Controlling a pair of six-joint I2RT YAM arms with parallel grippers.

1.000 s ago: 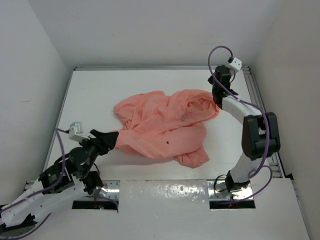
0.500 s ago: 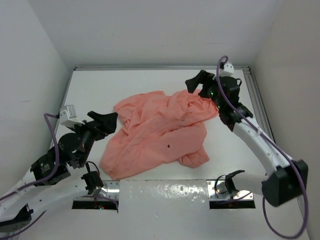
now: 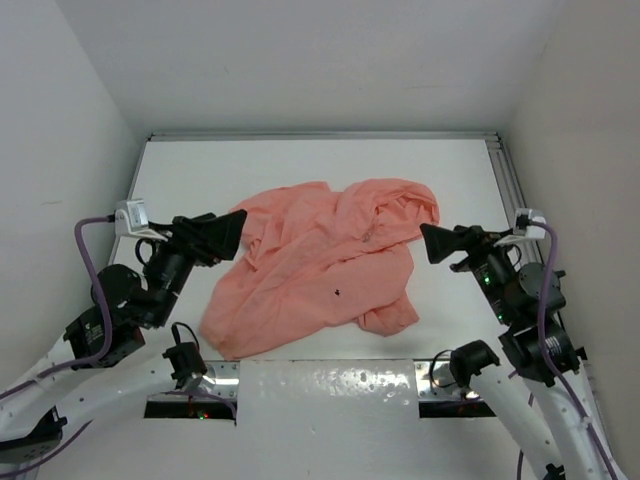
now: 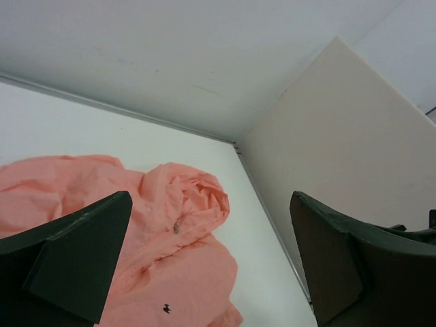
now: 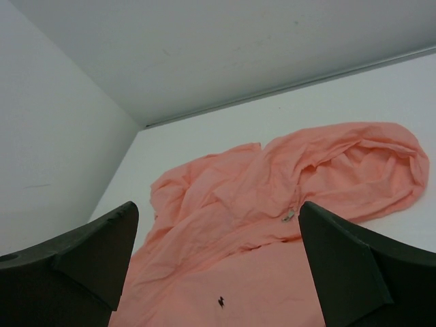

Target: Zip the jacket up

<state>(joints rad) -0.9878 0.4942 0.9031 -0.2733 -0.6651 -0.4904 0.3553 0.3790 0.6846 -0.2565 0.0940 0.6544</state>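
Fingers on both my arms stand spread wide and empty. The left fingers point(image 3: 222, 230) hang just beside the left edge of the jacket point(image 3: 320, 270), and the right fingers point(image 3: 440, 243) sit near its right side, neither one gripping cloth. It lies crumpled in the middle of the worktop point(image 3: 300, 165), between my two arms. As I judge it, the zipping is done. The front is bunched and folded over itself, I cannot pick out two matched front edges, and only a small zip pull point(image 5: 289, 216) shows below the hood point(image 3: 405, 205). The pull has already been run up to the hood. The long axis runs diagonally, hood toward the far right and lower body toward the near left, with the dark spot point(image 3: 337, 292) facing up.
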